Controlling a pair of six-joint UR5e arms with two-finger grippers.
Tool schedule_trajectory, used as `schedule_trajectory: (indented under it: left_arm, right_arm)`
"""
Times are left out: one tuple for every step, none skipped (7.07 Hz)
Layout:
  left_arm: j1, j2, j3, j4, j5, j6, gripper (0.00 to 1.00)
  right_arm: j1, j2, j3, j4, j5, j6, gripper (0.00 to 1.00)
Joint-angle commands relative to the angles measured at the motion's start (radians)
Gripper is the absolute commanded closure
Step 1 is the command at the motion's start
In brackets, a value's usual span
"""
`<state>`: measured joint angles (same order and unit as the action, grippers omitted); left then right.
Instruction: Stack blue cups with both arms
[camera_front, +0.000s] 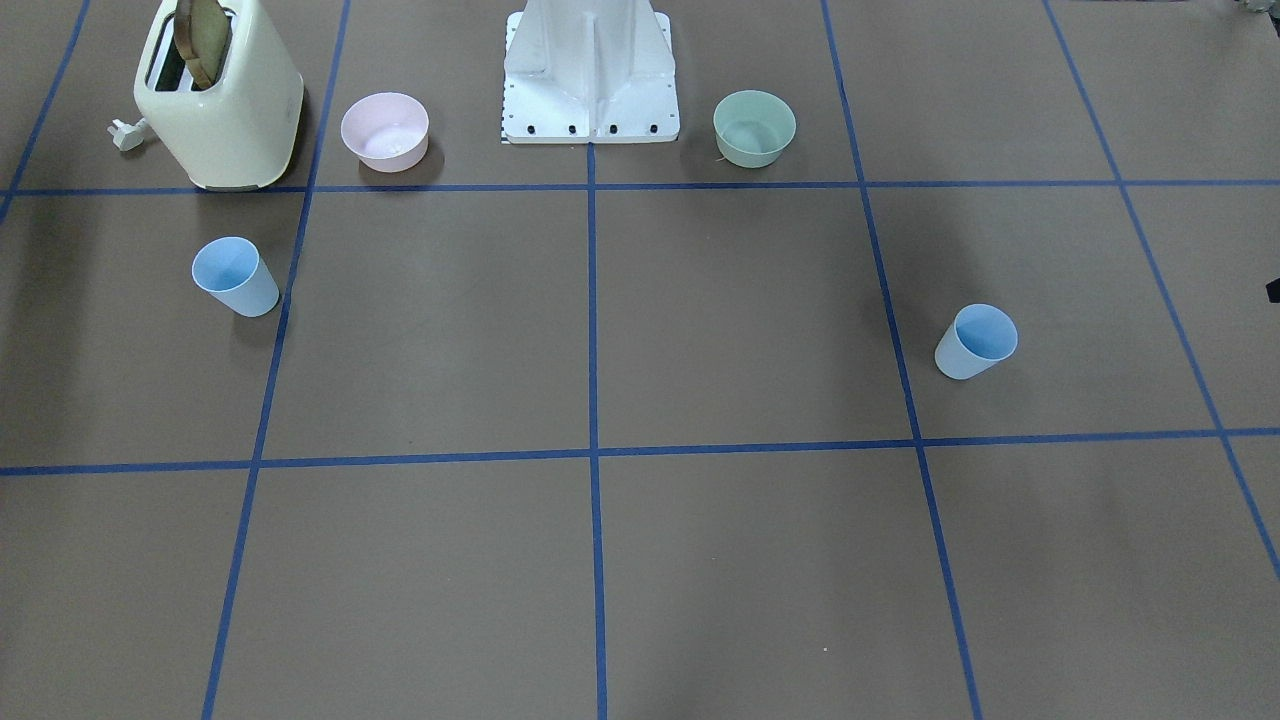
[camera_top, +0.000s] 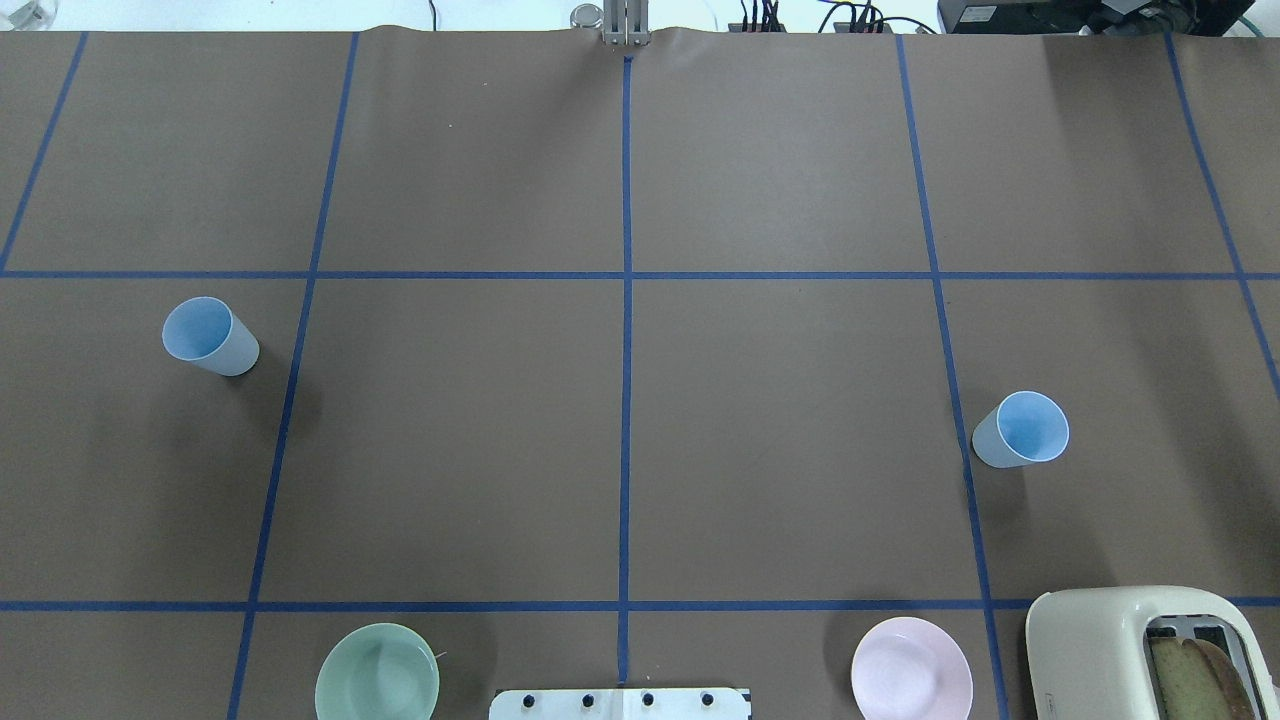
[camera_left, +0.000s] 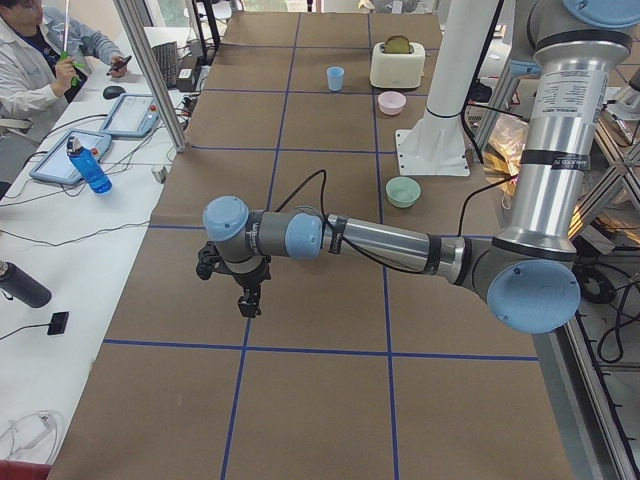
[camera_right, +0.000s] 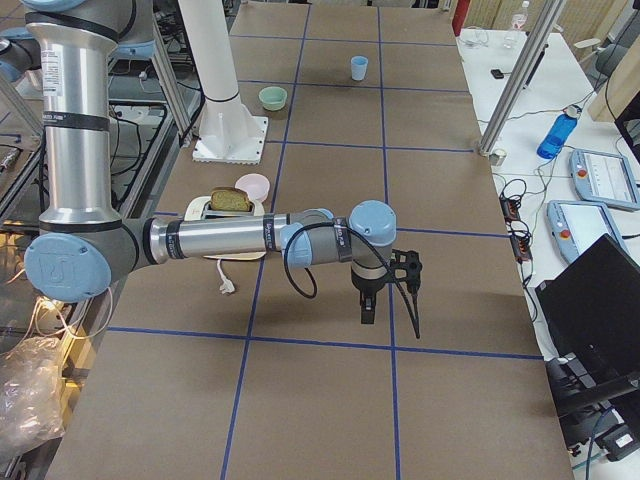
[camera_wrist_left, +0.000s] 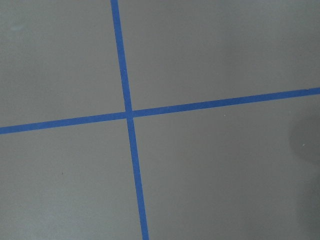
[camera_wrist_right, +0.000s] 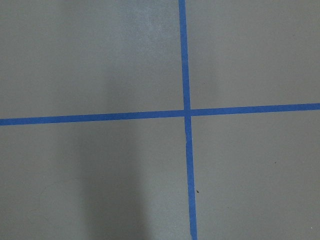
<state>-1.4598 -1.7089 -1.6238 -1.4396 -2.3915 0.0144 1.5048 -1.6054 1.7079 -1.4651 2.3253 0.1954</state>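
Two pale blue cups stand upright and apart on the brown table. One cup (camera_top: 210, 337) is on my left side and also shows in the front view (camera_front: 977, 342). The other cup (camera_top: 1020, 430) is on my right side, also in the front view (camera_front: 236, 277). My left gripper (camera_left: 248, 300) shows only in the exterior left view, pointing down above the table; it is open. My right gripper (camera_right: 367, 310) shows only in the exterior right view, likewise pointing down; it is open. Both wrist views show only table and blue tape.
A cream toaster (camera_top: 1150, 650) with toast stands at my near right, with a pink bowl (camera_top: 911, 682) beside it. A green bowl (camera_top: 377, 685) sits at my near left. The white base (camera_top: 620, 703) is between the bowls. Blue tape lines (camera_top: 627, 400) grid the table.
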Motion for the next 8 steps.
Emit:
schedule_trajectory:
  left_arm:
    - [0.054,-0.066,-0.007,-0.011,-0.009,-0.107,0.01]
    - [0.106,-0.073,-0.007,-0.075,-0.064,-0.198,0.01]
    - [0.143,-0.071,-0.005,-0.17,-0.064,-0.293,0.01]
    - [0.191,-0.064,-0.004,-0.244,-0.055,-0.369,0.01]
    - [0.222,-0.064,-0.004,-0.277,-0.054,-0.42,0.01]
    - [0.255,-0.064,-0.007,-0.289,-0.052,-0.45,0.01]
    - [0.275,-0.064,-0.008,-0.309,-0.052,-0.494,0.01]
    - [0.307,-0.063,-0.008,-0.343,-0.025,-0.536,0.01]
  right_arm:
    - [0.0,-0.008,-0.011,0.083,-0.01,-0.002,0.0]
    - [-0.002,-0.005,-0.013,0.083,0.014,0.005,0.0]
    - [-0.002,-0.001,-0.004,0.074,0.043,0.015,0.0]
    - [-0.011,-0.002,-0.007,0.08,0.098,0.007,0.0]
    - [-0.052,-0.001,0.036,0.081,0.15,0.016,0.0]
    - [-0.104,-0.042,0.103,0.081,0.166,0.022,0.06]
    - [-0.129,-0.059,0.151,0.083,0.157,0.068,0.1]
    - [-0.167,-0.086,0.195,0.083,0.155,0.109,0.09]
